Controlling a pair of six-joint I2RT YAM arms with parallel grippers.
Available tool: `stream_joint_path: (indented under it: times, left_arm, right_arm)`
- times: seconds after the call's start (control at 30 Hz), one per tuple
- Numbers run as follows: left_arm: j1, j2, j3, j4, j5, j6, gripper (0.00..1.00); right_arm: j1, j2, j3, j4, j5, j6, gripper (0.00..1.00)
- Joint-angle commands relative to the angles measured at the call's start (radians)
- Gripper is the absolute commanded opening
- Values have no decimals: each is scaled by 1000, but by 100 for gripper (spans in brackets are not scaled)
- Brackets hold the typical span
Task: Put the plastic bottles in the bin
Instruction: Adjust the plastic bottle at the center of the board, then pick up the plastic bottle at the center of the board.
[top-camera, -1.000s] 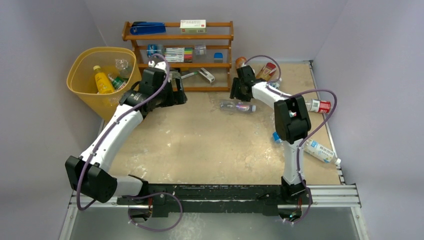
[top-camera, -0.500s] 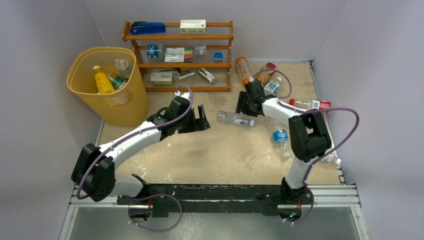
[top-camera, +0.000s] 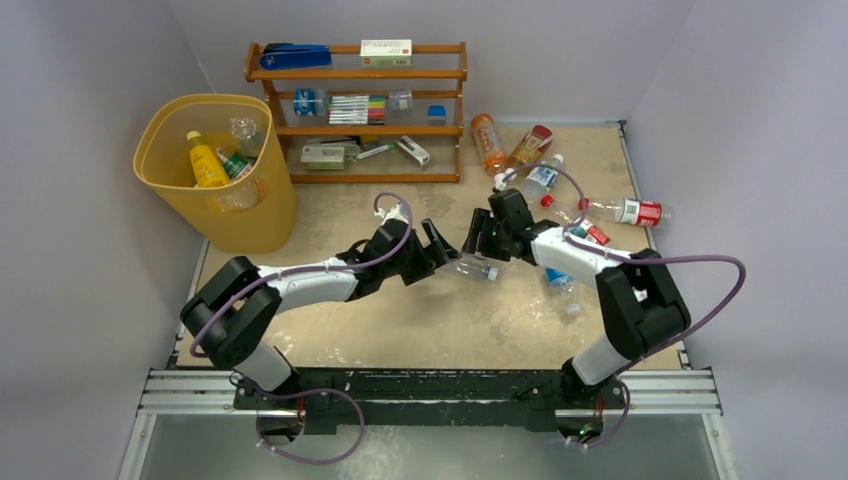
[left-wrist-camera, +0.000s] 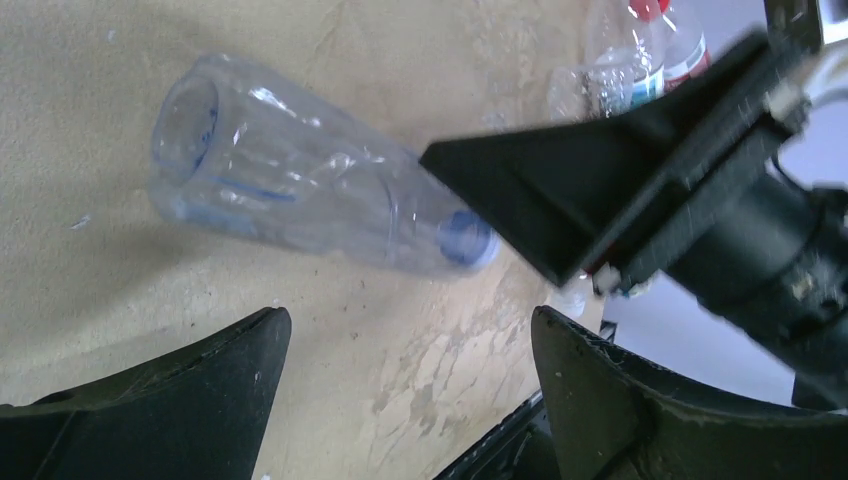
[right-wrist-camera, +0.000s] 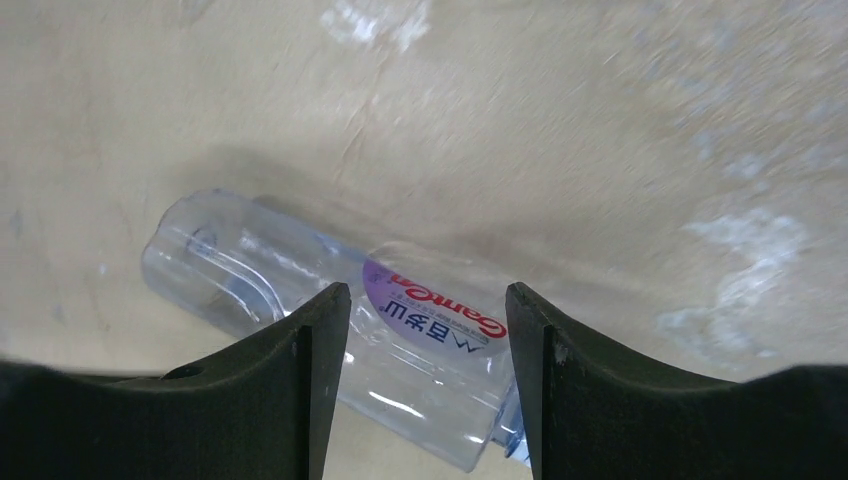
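Note:
A clear plastic bottle (top-camera: 476, 267) with a blue cap and purple label lies on its side mid-table. My right gripper (top-camera: 480, 243) holds it, part open; in the right wrist view the jaws (right-wrist-camera: 428, 300) stand astride the bottle (right-wrist-camera: 400, 335). My left gripper (top-camera: 437, 250) is open and empty just left of it; the left wrist view shows the bottle (left-wrist-camera: 300, 180) ahead of the gripper (left-wrist-camera: 405, 330). The yellow bin (top-camera: 168, 118) at back left holds a yellow bottle (top-camera: 206, 160) and others. Several more bottles lie at the back right, such as an orange one (top-camera: 488, 142) and a red-labelled one (top-camera: 633, 211).
A brown wooden rack (top-camera: 360, 75) with stationery boxes and staplers stands at the back, right of the bin. Another bottle (top-camera: 561, 284) lies beside the right arm. Grey walls close in the table on three sides.
My left arm swung from beside the bin to mid-table, towards the clear bottle. My right gripper came nearer and the clear bottle moved with it towards the table's middle.

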Motion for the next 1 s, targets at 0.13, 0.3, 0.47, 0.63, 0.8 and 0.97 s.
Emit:
stream_joint_path:
  times: [0.13, 0.3, 0.47, 0.63, 0.8, 0.97]
  left_arm:
    - [-14, 22, -71, 195, -103, -190, 91]
    - [-14, 18, -92, 191, -124, -204, 91]
    - [-14, 46, -76, 183, -120, -202, 91]
    - [-13, 108, -7, 148, -95, -178, 91]
    - [-14, 170, 46, 124, -86, -157, 91]
    - [-14, 241, 103, 97, -72, -134, 91]
  right_arm:
    - [42, -144, -114, 82, -125, 122, 62]
    - [49, -261, -169, 89, -170, 173, 61]
    - [54, -328, -238, 100, -190, 203, 60]
    - [65, -353, -291, 132, -206, 225, 60]
    - [73, -364, -304, 124, -177, 220, 60]
    - [75, -396, -278, 88, -164, 207, 60]
